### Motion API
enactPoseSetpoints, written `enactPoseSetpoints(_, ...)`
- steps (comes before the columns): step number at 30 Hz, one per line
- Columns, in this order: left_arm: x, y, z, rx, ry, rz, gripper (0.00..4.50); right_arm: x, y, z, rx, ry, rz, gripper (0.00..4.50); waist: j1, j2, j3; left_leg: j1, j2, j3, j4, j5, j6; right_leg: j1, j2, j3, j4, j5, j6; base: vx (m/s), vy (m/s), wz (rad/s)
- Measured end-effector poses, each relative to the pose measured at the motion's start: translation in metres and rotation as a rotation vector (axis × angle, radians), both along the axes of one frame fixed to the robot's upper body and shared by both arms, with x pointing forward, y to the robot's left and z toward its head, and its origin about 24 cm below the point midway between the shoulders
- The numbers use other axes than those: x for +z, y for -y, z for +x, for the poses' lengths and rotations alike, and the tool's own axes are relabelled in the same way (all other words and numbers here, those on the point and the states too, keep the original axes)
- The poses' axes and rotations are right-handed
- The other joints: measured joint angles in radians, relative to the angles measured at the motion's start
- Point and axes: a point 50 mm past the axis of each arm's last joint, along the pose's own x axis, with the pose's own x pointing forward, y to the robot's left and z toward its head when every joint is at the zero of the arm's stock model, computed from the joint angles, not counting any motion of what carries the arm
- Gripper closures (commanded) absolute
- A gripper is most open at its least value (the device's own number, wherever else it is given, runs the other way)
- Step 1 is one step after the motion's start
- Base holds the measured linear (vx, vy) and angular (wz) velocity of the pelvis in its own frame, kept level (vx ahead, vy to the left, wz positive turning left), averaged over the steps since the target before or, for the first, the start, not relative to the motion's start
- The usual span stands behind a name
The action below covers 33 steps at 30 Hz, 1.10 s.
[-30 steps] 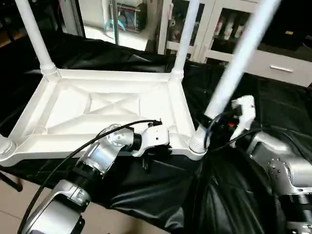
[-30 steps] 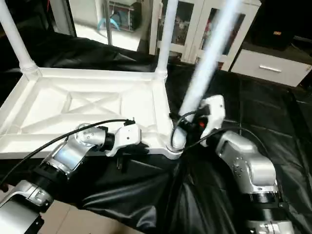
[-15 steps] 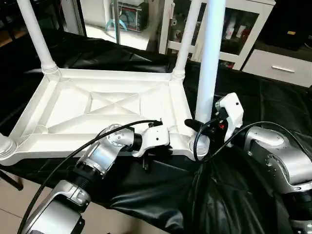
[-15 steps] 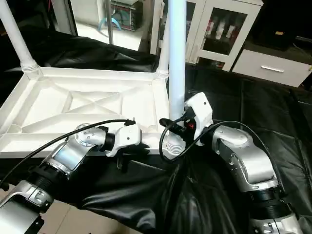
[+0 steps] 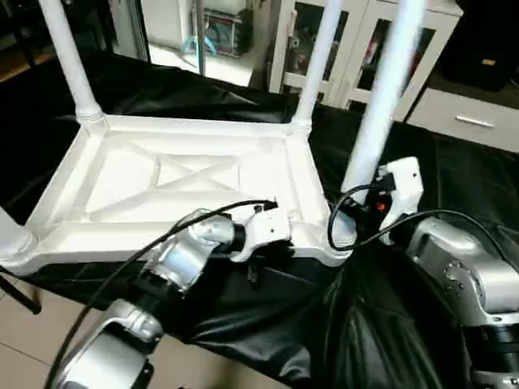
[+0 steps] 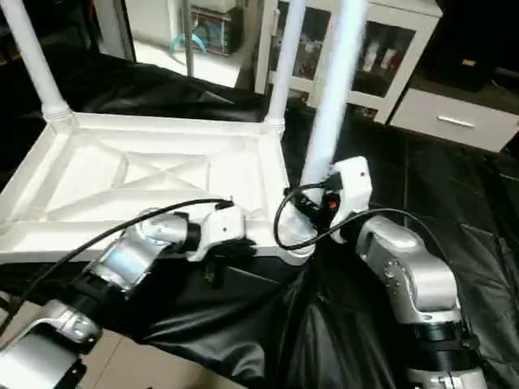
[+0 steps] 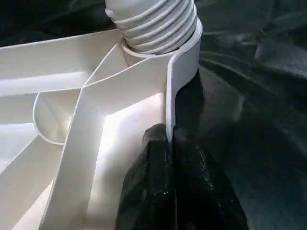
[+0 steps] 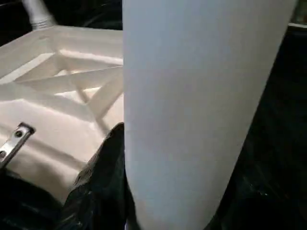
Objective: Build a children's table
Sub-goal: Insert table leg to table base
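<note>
Your left end effector (image 7: 170,158) is pinched on the near rim of the upside-down white plastic ribbed tabletop (image 5: 195,174), lying on the black-draped worktop (image 5: 454,174). Your right end effector (image 5: 350,212) grips the white tapered tube leg (image 5: 381,105), tilted in the near-right corner socket.

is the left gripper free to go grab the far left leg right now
Probably not. The left gripper is shut on the tabletop rim at the near edge; it would have to let go, and the far left leg stands across the whole tabletop.
</note>
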Motion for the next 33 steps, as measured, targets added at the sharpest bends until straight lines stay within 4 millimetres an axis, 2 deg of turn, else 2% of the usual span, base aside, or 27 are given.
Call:
enactPoseSetpoints(8,-0.001,0.022,0.002,0.05,-0.017,-0.038,4.5,0.002,0.011,0.002,-0.09,0.031,-0.041,2.69,0.007,0.001,-0.001,-0.005,-0.001,0.001,0.002,-0.001,0.002,0.0,0.0,0.003,0.0,0.0,0.0,0.0,0.0,0.0)
enactPoseSetpoints(15,-0.001,0.023,0.003,0.062,-0.014,-0.039,4.5,-0.001,0.012,0.003,-0.151,0.027,-0.017,2.69,0.007,0.0,-0.001,-0.006,0.0,0.001,0.003,-0.001,0.003,0.0,0.0,0.002,0.0,0.001,-0.001,0.0,0.0,0.0)
enactPoseSetpoints(23,-0.002,0.028,0.004,0.102,-0.005,-0.05,4.5,-0.011,0.023,0.005,-0.36,-0.01,0.163,2.69,0.003,-0.002,-0.001,-0.007,0.0,0.001,0.006,-0.002,0.005,0.0,0.0,0.002,0.0,0.0,0.001,0.0,0.0,0.0)
enactPoseSetpoints(33,-0.003,0.029,0.004,0.104,-0.01,-0.05,4.5,-0.014,0.03,0.002,-0.38,-0.046,0.21,2.69,0.004,-0.004,-0.002,-0.007,0.0,0.001,0.006,-0.002,0.005,0.0,0.0,0.003,0.0,-0.001,0.002,0.0,0.0,0.0)
